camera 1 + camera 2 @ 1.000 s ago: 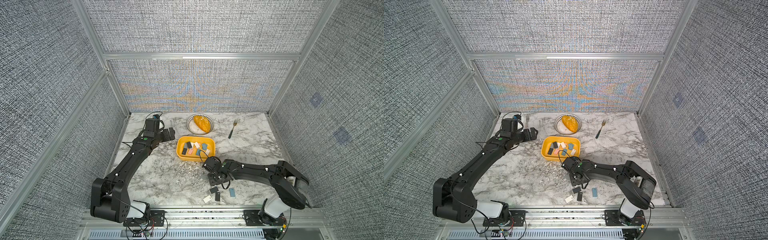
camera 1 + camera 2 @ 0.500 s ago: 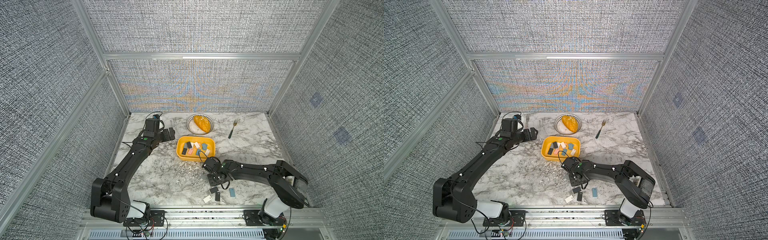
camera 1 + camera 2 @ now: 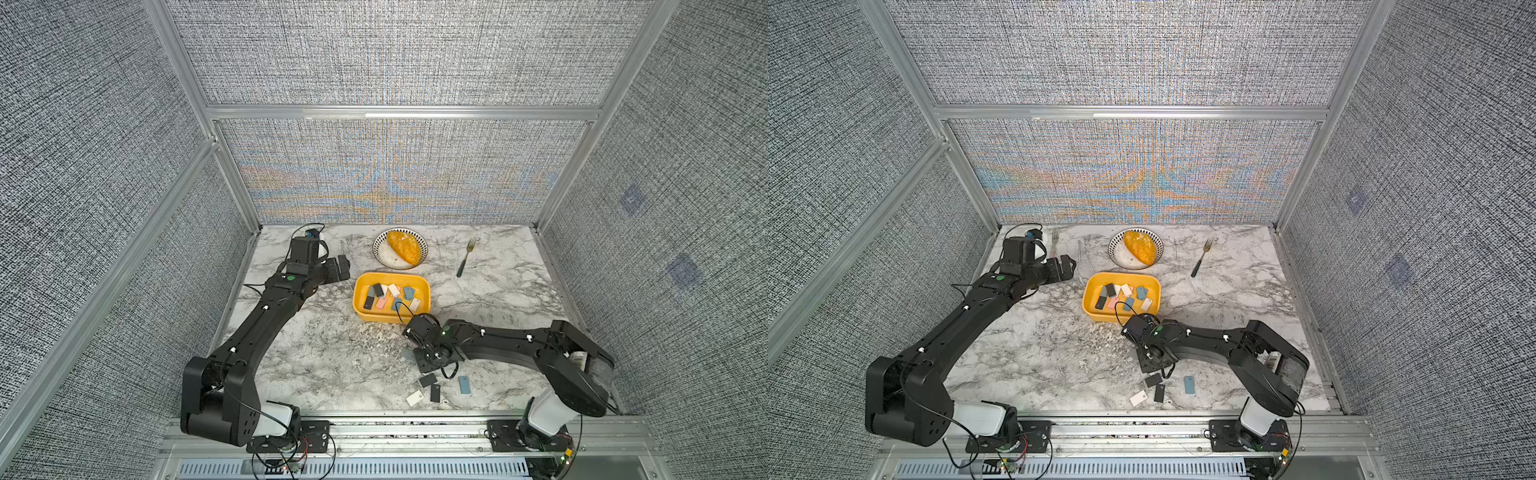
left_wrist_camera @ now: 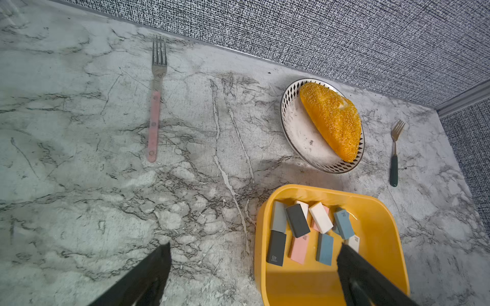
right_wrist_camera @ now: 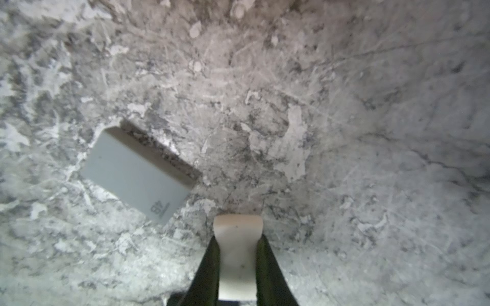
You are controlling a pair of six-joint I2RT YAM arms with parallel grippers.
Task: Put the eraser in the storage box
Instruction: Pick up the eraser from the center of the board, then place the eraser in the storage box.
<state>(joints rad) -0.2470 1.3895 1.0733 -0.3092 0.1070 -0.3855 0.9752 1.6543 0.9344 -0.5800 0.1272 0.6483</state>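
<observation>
Over the marble table [image 5: 344, 132], right hand [image 5: 237, 239] pinches a white eraser [image 5: 236, 267]; left hand [image 4: 254, 246] spread wide, holding nothing.

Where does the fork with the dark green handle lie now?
In both top views the green-handled fork lies on the marble table, just right of the bread plate, toward the far side.

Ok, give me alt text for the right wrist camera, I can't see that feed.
The right claw is shut on a whitish eraser, pinched between its two dark fingers, with the marble tabletop filling the view behind. A pale grey eraser marked 4B lies flat on the marble close by, not touching the claw.
</observation>
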